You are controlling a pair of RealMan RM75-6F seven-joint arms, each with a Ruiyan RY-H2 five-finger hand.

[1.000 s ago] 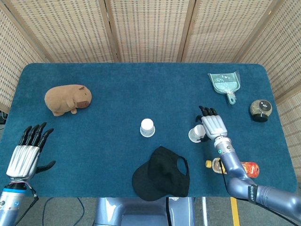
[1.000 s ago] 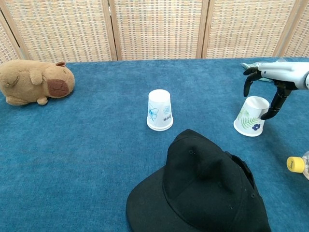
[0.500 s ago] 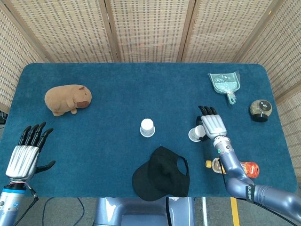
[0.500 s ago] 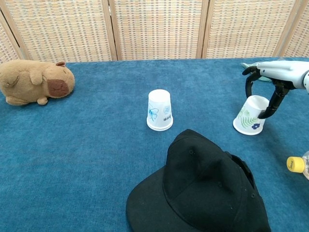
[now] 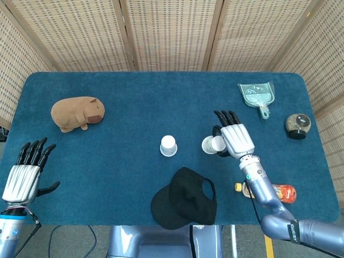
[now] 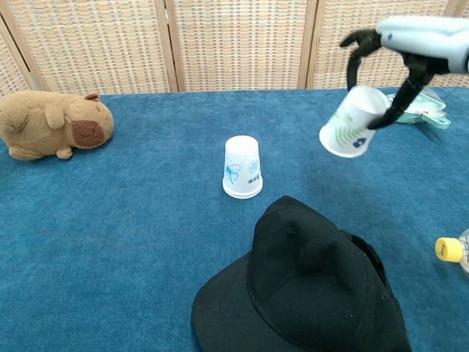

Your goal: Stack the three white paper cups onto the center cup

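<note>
A white paper cup (image 5: 168, 145) (image 6: 242, 167) stands upside down at the table's middle. My right hand (image 5: 232, 138) (image 6: 399, 44) holds a second white cup (image 5: 212, 144) (image 6: 352, 122) with a leaf print in the air, tilted, to the right of the centre cup and well above the cloth. My left hand (image 5: 25, 174) hangs at the near left edge, fingers spread, holding nothing; the chest view does not show it. No other cup shows in either view.
A black cap (image 5: 185, 199) (image 6: 308, 286) lies in front of the centre cup. A plush capybara (image 5: 78, 112) (image 6: 53, 123) sits at the left. A drink bottle (image 5: 271, 191) (image 6: 453, 249), a green dustpan (image 5: 258, 95) and a dark jar (image 5: 297, 124) are on the right.
My right hand has lifted the leaf-print cup off the table and carried it up and left toward the centre cup. The left hand has barely moved.
</note>
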